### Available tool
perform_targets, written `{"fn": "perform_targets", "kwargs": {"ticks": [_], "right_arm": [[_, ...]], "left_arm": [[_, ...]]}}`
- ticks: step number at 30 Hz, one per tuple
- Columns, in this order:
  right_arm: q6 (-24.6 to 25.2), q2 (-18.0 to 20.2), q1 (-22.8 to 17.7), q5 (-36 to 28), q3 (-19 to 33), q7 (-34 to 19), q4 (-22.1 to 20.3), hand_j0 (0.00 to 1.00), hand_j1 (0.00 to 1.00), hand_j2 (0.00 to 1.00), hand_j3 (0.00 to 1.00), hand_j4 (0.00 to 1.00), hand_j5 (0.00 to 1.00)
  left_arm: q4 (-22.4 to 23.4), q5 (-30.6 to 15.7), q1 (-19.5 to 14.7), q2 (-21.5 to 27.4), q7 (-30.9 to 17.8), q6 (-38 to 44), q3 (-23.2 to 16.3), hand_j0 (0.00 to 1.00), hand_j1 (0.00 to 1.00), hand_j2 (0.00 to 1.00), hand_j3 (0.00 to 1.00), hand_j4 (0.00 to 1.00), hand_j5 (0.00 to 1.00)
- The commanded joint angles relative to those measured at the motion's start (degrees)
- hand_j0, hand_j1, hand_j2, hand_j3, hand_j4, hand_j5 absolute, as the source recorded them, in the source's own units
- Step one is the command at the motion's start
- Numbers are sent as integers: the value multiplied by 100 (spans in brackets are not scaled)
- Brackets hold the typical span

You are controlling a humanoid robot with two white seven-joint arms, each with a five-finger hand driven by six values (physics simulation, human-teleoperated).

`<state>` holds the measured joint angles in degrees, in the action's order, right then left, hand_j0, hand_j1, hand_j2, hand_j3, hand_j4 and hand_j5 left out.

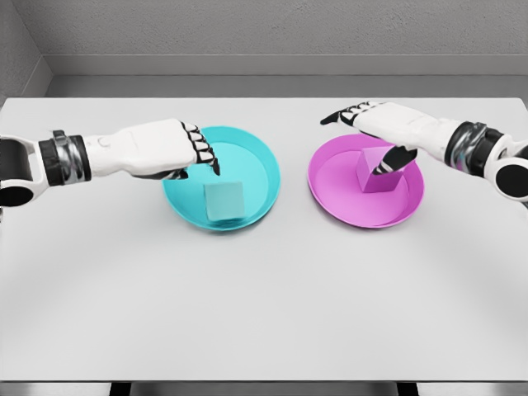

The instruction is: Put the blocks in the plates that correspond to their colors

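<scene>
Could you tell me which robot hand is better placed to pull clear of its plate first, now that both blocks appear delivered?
Probably the left robot hand: its fingers sit open beside the cyan block, apart from it. The right robot hand has a thumb overlapping the purple block.

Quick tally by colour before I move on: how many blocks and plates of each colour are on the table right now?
Cyan: 2, one cyan block lying in the cyan plate
Magenta: 2, one magenta block lying in the magenta plate
Total: 4 things, 2 blocks and 2 plates
</scene>
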<state>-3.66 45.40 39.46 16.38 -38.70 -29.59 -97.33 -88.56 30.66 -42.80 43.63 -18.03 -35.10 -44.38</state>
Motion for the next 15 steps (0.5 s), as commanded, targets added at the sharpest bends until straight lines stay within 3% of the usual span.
{"fn": "perform_targets", "kwargs": {"ticks": [1, 6, 10, 15], "right_arm": [[-345, 242, -17, -48, 257, -3, -313, 100, 100, 100, 100, 100, 100], [-1364, 461, -123, -197, 670, -11, -313, 100, 100, 100, 100, 100, 100], [-2112, 663, -703, -197, 1232, -20, -313, 100, 100, 100, 100, 100, 100], [-2912, 778, -1924, -188, 2559, -73, -287, 100, 100, 100, 100, 100, 100]], "left_arm": [[41, -43, 0, -74, 10, 10, -45, 100, 100, 100, 100, 100, 100], [67, -96, -97, 22, 27, 10, -10, 100, 100, 100, 100, 100, 100], [41, -632, -53, 681, 27, 10, 8, 100, 100, 100, 100, 100, 100], [41, -1001, -26, 1376, -8, 10, 17, 100, 100, 100, 100, 100, 100]]}}
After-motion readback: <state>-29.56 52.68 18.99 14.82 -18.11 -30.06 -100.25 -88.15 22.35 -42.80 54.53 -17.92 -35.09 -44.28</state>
